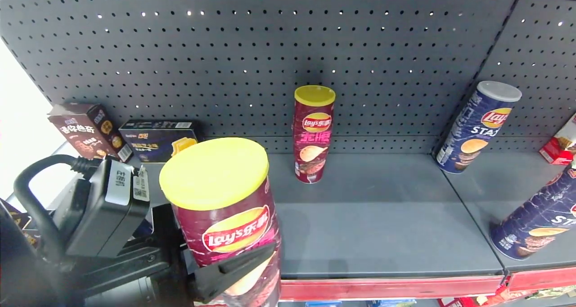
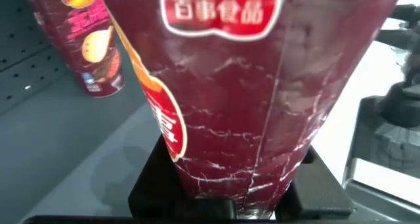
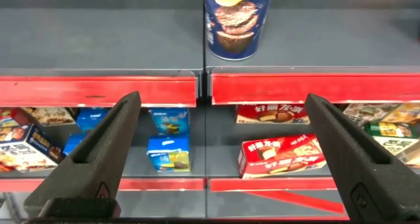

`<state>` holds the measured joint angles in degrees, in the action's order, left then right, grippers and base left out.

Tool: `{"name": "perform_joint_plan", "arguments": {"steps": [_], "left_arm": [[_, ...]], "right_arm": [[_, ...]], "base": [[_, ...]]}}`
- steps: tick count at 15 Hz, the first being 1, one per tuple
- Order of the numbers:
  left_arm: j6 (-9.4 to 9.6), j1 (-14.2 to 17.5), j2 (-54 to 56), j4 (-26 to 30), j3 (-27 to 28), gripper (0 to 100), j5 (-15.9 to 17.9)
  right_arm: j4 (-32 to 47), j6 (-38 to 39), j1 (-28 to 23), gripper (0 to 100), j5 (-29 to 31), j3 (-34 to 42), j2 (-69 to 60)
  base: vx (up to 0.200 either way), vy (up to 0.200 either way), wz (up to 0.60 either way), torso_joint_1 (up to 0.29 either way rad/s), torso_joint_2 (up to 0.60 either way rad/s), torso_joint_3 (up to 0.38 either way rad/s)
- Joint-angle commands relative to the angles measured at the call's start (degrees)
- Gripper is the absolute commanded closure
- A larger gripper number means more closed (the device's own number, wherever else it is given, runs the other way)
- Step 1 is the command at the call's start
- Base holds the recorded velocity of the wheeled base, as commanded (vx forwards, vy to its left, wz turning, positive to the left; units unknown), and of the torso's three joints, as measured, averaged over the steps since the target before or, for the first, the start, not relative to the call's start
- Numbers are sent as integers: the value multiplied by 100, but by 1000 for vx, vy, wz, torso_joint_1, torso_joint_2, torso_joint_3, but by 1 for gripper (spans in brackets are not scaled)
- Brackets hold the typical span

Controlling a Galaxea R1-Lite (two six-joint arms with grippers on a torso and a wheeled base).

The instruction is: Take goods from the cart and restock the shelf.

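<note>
Left gripper [image 1: 234, 265] grasps maroon chip can [image 1: 222, 208] low; you tilt it, it topples on shelf [image 1: 382, 226]. Right gripper [image 3: 222, 99] released.

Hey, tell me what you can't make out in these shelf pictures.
Head view: held can base, cut off by the lower edge.
Head view: front blue can top, cut off by the right edge.
Right wrist view: its upper part, cut off by the top edge.
Left wrist view: much of the shelf, hidden by the held can.
</note>
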<state>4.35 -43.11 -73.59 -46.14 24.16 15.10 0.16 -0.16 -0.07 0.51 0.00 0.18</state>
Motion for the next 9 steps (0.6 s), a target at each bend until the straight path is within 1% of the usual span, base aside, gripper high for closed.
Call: {"name": "perform_joint_plan", "arguments": {"steps": [1,4,6,8,9], "left_arm": [[-22,162,21,-35,10,100,10],[-75,435,-41,-88,27,100,10],[-75,523,-199,-97,62,100,10],[-101,602,-384,-79,317,100,-7],[-180,628,-472,-106,396,100,-7]], "right_arm": [[2,-2,7,0,-7,0,8],[11,-19,-1,0,-25,0,8],[37,-19,78,0,-42,-9,140],[11,-63,148,0,-122,-9,316],[2,-28,122,0,-122,0,307]], "base": [[0,0,0,0,0,0],[0,0,0,0,0,0],[0,0,0,0,0,0],[0,0,0,0,0,0],[0,0,0,0,0,0]]}}
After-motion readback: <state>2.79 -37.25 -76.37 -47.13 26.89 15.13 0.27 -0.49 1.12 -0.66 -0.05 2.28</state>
